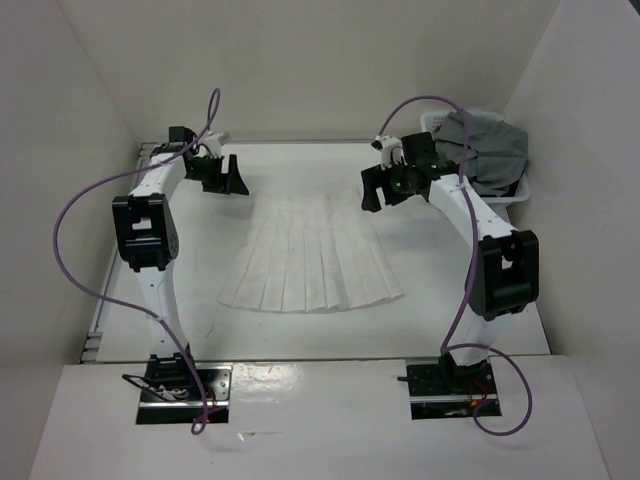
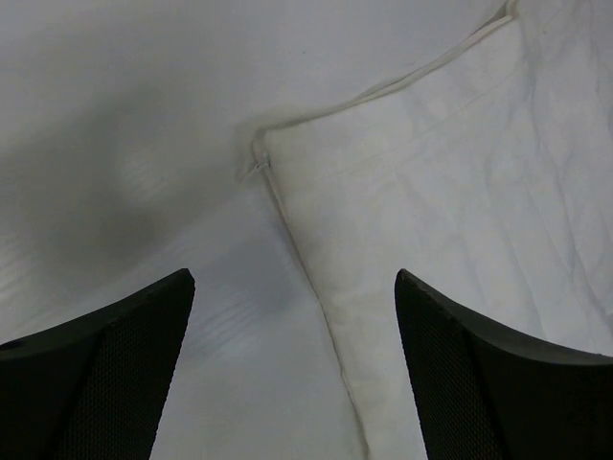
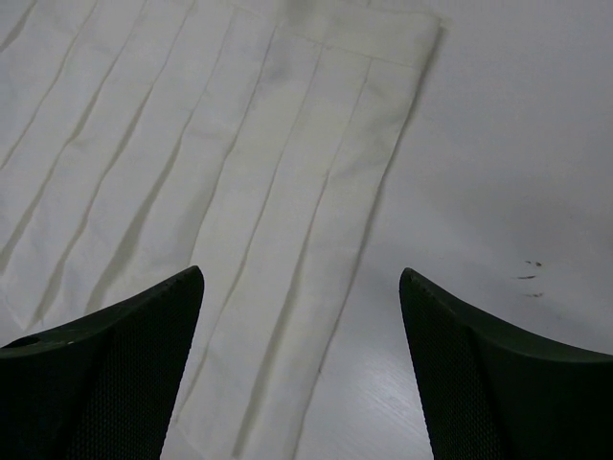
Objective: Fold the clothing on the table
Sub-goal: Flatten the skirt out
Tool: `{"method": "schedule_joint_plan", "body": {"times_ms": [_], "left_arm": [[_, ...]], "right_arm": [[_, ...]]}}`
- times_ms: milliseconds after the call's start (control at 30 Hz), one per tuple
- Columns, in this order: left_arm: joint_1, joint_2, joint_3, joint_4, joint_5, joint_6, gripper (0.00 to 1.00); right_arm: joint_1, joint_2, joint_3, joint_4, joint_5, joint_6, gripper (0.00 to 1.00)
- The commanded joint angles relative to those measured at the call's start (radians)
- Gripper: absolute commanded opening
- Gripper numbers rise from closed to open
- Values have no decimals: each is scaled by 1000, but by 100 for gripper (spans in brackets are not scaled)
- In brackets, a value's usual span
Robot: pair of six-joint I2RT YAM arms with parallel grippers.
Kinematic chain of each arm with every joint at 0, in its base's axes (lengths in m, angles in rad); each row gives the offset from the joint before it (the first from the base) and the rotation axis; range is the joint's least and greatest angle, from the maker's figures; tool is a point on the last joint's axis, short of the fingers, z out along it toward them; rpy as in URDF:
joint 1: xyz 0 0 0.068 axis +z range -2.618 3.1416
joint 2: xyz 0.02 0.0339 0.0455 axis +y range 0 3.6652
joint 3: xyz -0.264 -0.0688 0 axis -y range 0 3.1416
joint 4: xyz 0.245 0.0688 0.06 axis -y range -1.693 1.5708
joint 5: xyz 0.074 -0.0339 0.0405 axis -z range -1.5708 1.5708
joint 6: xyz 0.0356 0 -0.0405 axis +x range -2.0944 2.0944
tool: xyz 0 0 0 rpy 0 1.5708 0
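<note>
Two arm bases are bolted at the near edge of the white surface (image 1: 430, 315), which has a thin metal strip (image 1: 93, 338) along its left side. A white pleated skirt (image 1: 310, 260) lies flat and unfolded at the middle of the surface. Its wide, fanned hem faces the bases and its narrow waistband points away. Straight pleats run from waistband to hem.

Beyond the hem, the left claw (image 1: 228, 182) hangs over the waistband's left corner and the right claw (image 1: 383, 195) over its right corner. Both claws have their fingers spread wide and hold nothing. In the left wrist view, a seamed corner of cloth lies below the gap. In the right wrist view, the pleated edge lies below it, with a few small dark marks (image 3: 530, 278) on the bare surface beside it.

At the far right corner, a white plastic basket (image 1: 522, 196) holds a grey garment (image 1: 492, 150). Plain white walls (image 1: 330, 60) enclose the left, far and right sides.
</note>
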Motion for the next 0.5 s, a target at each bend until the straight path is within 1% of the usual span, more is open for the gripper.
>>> {"method": "schedule_joint_plan", "body": {"times_ms": [0,67,133,233,267,300,333,367,400,467], "left_arm": [[-33,53,103,-28,21,61,92],[-44,86,134,-48,3,61,100],[-44,96,159,-57,-7,51,100],[-44,87,179,-42,-82,-15,100],[-44,49,165,-31,-120,-43,100],[-44,26,144,-31,-198,-72,100],[-44,-4,130,-5,-247,-84,100],[-44,-69,114,-5,-295,-84,100],[-44,-103,99,13,-389,-95,100],[-44,-209,50,42,-465,-113,100]], "right_arm": [[-4,16,-1,48,-43,-20,87],[-4,27,-1,48,-43,-20,87],[-4,36,-1,48,-43,-20,87],[-4,36,-1,48,-43,-20,88],[-4,36,-1,48,-43,-20,88],[-4,36,-1,48,-43,-20,88],[-4,36,-1,48,-43,-20,88],[-4,26,-1,48,-43,-20,89],[-4,25,-1,48,-43,-20,89],[-4,15,-1,48,-43,-20,90]]}}
